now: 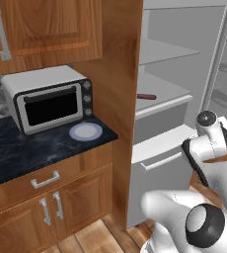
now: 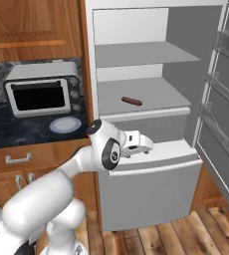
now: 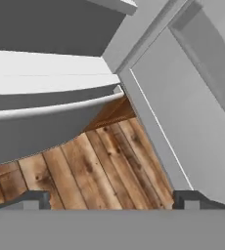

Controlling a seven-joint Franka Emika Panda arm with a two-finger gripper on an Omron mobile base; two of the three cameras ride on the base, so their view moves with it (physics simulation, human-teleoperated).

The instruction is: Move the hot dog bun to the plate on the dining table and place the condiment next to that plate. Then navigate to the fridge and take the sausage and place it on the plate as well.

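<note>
Hand (image 3: pixel 109 199) wide open, holding nothing.

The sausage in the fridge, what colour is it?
The sausage is dark reddish-brown, lying on a white fridge shelf. The right base view shows it best.

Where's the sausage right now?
The sausage lies on the middle white shelf of the open fridge, just right of centre in the right base view, above and apart from the open gripper.
</note>
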